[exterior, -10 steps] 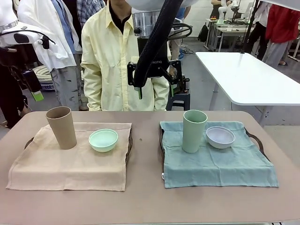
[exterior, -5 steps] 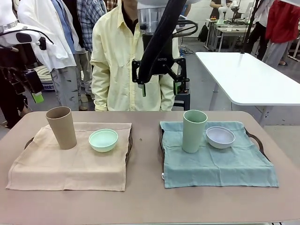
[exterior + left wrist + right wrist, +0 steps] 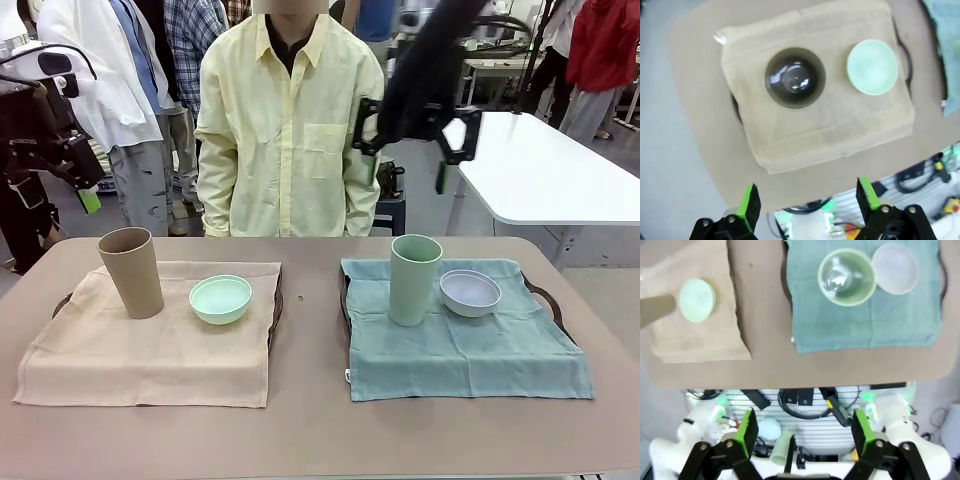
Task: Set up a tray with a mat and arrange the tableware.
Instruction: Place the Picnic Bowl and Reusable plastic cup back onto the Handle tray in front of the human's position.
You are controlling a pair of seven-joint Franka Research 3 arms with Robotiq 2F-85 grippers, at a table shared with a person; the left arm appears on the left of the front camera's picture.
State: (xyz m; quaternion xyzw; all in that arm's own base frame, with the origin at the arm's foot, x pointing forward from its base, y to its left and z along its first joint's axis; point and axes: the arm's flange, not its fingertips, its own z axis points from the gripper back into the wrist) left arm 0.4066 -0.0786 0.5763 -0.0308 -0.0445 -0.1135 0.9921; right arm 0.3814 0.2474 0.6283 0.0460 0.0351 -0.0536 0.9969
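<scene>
Your right gripper swung off to the right in that last second, high above the table and still overlapping the edge of the person's yellow shirt, jaws wide and empty; your left gripper hung apart too, holding nothing. The tall tan handleless cup and small mint green bowl sat on the beige cloth mat; the sage green cup touched the white bowl on the teal mat; it looked arranged.
</scene>
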